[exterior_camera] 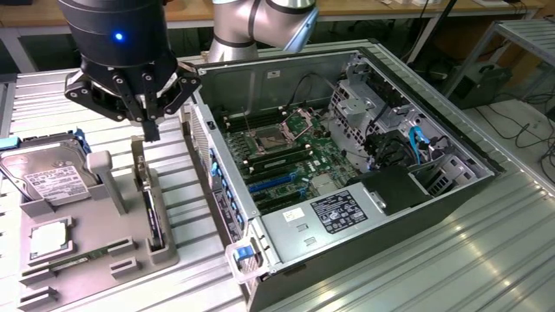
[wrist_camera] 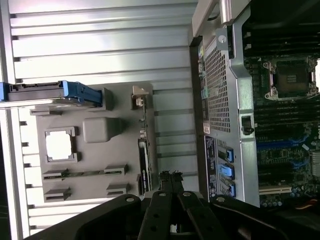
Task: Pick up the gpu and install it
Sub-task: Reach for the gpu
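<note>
The gpu [exterior_camera: 153, 209] is a thin dark card standing on edge in a slot of the grey holder tray [exterior_camera: 104, 224], its pale metal bracket at the far end. My gripper [exterior_camera: 151, 134] hangs just above that bracket end, fingers pressed together and holding nothing. In the wrist view the gpu [wrist_camera: 144, 150] appears edge-on, with the shut fingertips [wrist_camera: 170, 176] just beside its near end. The open computer case [exterior_camera: 260, 78] lies beside the tray on the exterior view's right, its motherboard [exterior_camera: 286, 156] exposed with blue slots.
On the tray sit a silver hard drive [exterior_camera: 43, 172] with a white label, a square processor [exterior_camera: 51, 237] and a slim memory stick [exterior_camera: 74, 261]. A power supply [exterior_camera: 342, 211] and drive cages [exterior_camera: 373, 104] fill the case's right side. The table is ribbed metal [exterior_camera: 485, 260].
</note>
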`<state>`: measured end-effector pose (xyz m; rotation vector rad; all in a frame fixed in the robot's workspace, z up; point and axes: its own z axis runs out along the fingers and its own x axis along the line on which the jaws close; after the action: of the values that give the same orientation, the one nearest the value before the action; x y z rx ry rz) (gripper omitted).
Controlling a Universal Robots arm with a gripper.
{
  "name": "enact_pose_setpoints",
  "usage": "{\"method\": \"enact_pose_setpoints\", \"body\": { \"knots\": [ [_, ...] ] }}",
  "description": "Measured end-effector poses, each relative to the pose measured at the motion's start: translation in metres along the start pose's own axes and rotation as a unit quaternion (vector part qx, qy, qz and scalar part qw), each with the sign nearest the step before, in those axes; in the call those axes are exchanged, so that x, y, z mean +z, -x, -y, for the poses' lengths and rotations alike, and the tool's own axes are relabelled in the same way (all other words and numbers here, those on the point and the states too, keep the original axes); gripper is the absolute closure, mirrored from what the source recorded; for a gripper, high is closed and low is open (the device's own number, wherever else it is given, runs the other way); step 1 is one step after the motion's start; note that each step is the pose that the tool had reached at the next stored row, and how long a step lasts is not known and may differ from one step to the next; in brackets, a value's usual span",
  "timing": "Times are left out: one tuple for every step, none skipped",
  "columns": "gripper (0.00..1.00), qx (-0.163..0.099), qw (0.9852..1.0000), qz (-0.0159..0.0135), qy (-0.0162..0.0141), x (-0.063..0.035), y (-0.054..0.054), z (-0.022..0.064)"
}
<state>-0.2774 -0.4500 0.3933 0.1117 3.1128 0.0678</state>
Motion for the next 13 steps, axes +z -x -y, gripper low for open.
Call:
{"method": "enact_pose_setpoints", "body": {
  "knots": [
    [0.89,0.0,1.0,0.0,0.0,-0.0001,-0.001,0.0009],
    [0.89,0.0,1.0,0.0,0.0,-0.0002,-0.003,0.0019],
    [0.89,0.0,1.0,0.0,0.0,-0.0002,-0.004,0.0025],
    [0.89,0.0,1.0,0.0,0.0,-0.0003,-0.005,0.0029],
    [0.89,0.0,1.0,0.0,0.0,-0.0003,-0.006,0.0032],
    [0.89,0.0,1.0,0.0,0.0,-0.0003,-0.007,0.0035],
    [0.89,0.0,1.0,0.0,0.0,-0.0003,-0.008,0.0036],
    [0.89,0.0,1.0,0.0,0.0,-0.0003,-0.009,0.0037],
    [0.89,0.0,1.0,0.0,0.0,-0.0004,-0.01,0.0037],
    [0.89,0.0,1.0,0.0,0.0,-0.0004,-0.011,0.0038],
    [0.89,0.0,1.0,0.0,0.0,-0.0005,-0.012,0.0039],
    [0.89,0.0,1.0,-0.0001,-0.0001,-0.0006,-0.013,0.004],
    [0.89,0.0,1.0,0.0,0.0,-0.0005,-0.014,0.0039]
  ]
}}
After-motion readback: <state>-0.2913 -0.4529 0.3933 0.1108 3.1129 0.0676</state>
